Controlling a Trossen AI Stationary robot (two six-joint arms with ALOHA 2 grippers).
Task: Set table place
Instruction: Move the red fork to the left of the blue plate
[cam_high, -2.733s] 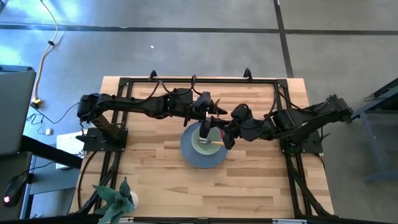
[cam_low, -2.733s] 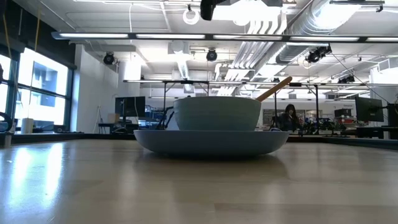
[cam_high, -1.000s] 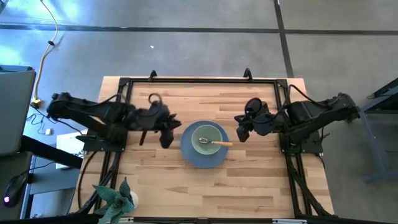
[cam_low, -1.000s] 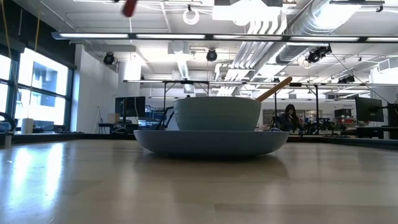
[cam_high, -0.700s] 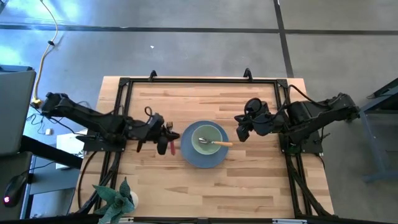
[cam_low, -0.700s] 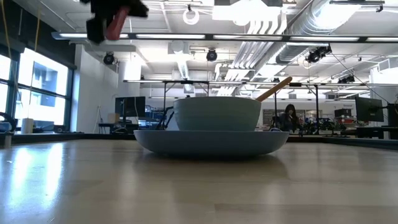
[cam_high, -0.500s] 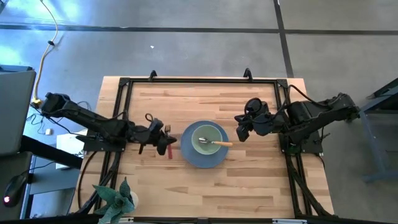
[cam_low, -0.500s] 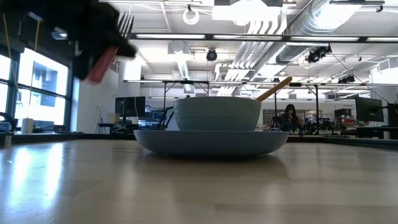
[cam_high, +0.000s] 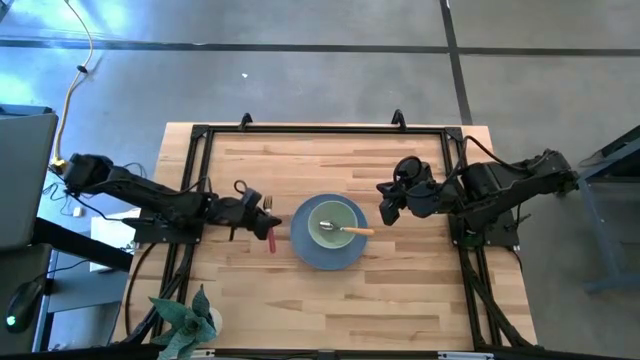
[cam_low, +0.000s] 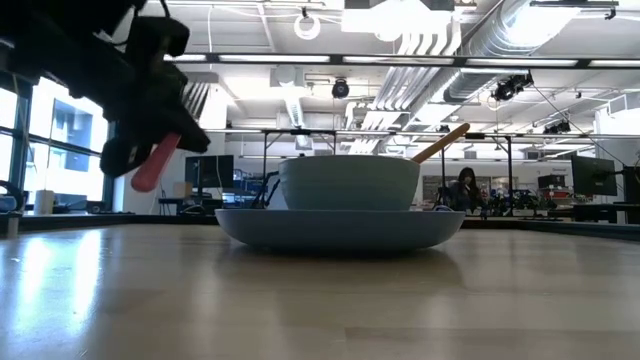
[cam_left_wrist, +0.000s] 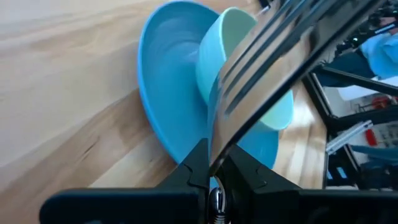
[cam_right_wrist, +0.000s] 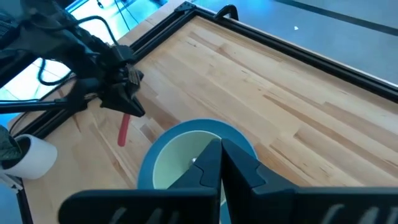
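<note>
Left gripper (cam_high: 250, 215): arm stretched low, fingers pinching red-handled metal fork (cam_high: 270, 232) left of round grey-blue plate (cam_high: 305, 247). Right gripper (cam_high: 387, 205): raised beside plate, fingers pressed together.

Bare counter (cam_high: 330, 300) lies open all round the plate (cam_high: 305, 247), except where the fork-holding left gripper (cam_high: 262, 222) crowds it.

table (cam_high: 400, 290): light wood planks, smooth, showing a soft sheen in low view
frame (cam_high: 320, 129): black metal, matt
plate (cam_high: 306, 248): grey-blue, smooth, looking semi-gloss
bowl (cam_high: 327, 212): pale green, smooth, faint shine
fork (cam_left_wrist: 273, 59): bright metal tines, reflecting light; red handle looking like matt plastic
spoon (cam_high: 346, 230): metal bowl end, yellow handle, matl unclear
arms: dark, matt
</note>
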